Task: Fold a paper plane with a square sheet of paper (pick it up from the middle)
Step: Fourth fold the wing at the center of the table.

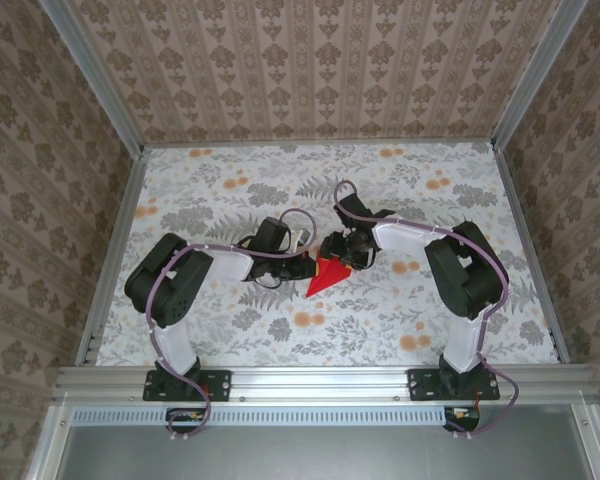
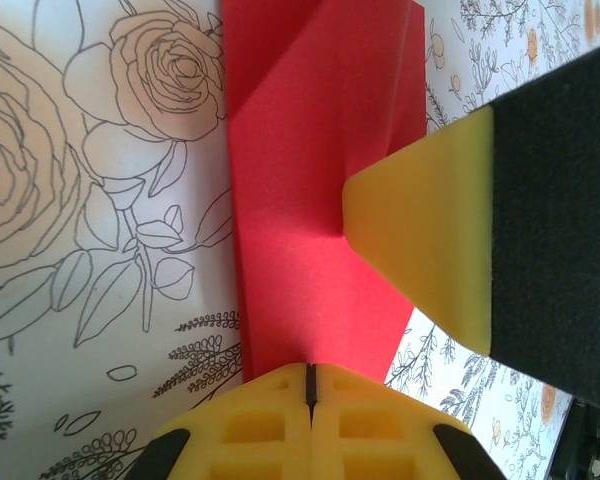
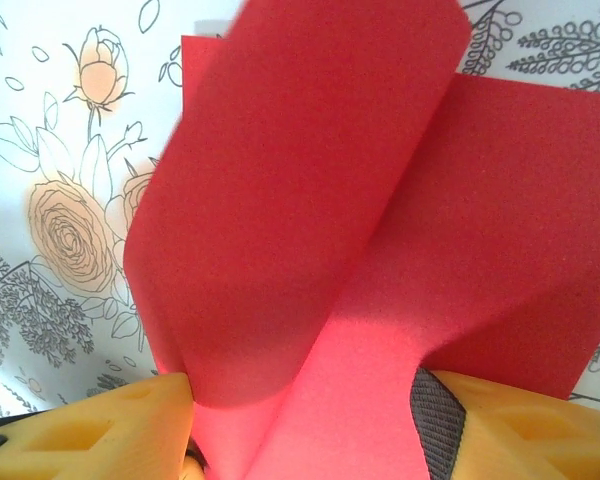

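paper (image 2: 315, 230) under closed left hand (image 2: 310, 375)

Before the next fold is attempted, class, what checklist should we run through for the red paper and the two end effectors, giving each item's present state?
1. The left end effector is shut at the edge of the red paper: ok.
2. It truly pinches the sheet rather than only touching it: cannot tell.
3. The right end effector has its jaws apart with paper between them: ok.
4. The flap lies flat: not ok, it curls upward.
5. The paper sits on the table between both arms: ok.
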